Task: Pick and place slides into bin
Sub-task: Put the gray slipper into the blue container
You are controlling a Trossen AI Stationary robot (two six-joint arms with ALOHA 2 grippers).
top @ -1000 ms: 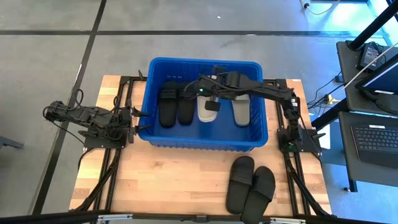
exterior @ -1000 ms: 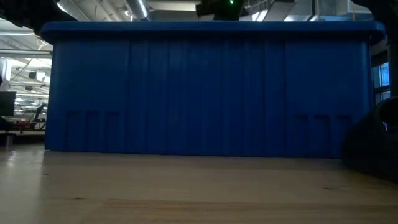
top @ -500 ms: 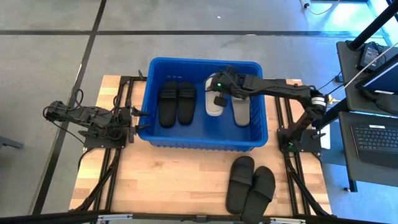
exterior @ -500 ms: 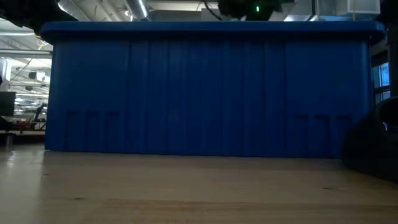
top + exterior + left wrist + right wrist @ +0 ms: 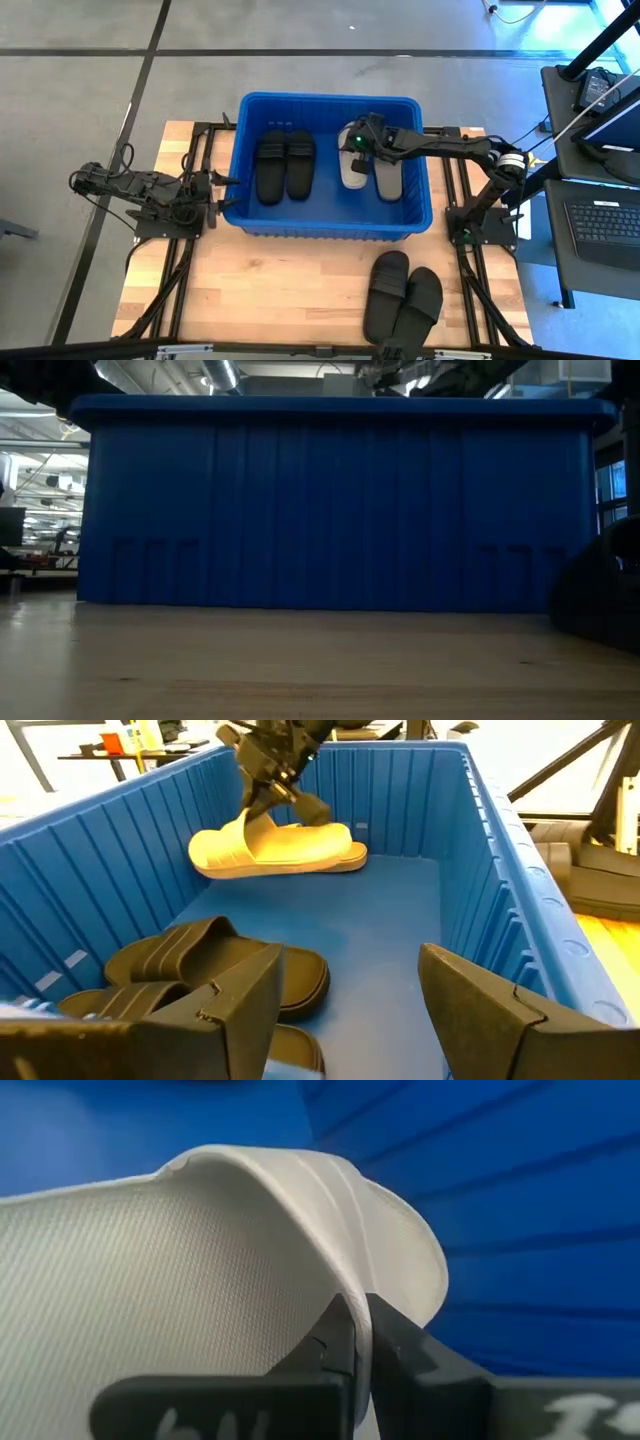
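Observation:
The blue bin (image 5: 415, 215) stands mid-table and fills the low view (image 5: 330, 510). In it lie two black slides (image 5: 283, 164) at the left and a light grey slide (image 5: 389, 176) at the right. My right gripper (image 5: 356, 152) is shut on a second light grey slide (image 5: 350, 170) beside that one, low inside the bin; it also shows in the left wrist view (image 5: 285, 848). Two more black slides (image 5: 402, 298) lie on the table near the front right. My left gripper (image 5: 350, 1010) is open and empty at the bin's left wall (image 5: 226, 183). My right gripper pinches the light grey slide's wide strap (image 5: 345, 1275) by its edge between its two fingers, one finger under the strap and one outside. It comes from above, slanting in from the table's right. The slide sits about level; whether its sole rests on the bin floor I cannot tell.
The bin's high ribbed walls (image 5: 500, 870) surround the right gripper. Bare bin floor (image 5: 380, 930) lies between the black pair and the light pair. Bare wooden table (image 5: 270, 290) lies in front of the bin. Desks with a laptop (image 5: 605, 220) stand off the table's right.
My right gripper has carried the light grey slide toward the table's right edge, up beside the other light grey slide, and has gone down lower into the bin. It has stayed shut on the strap.

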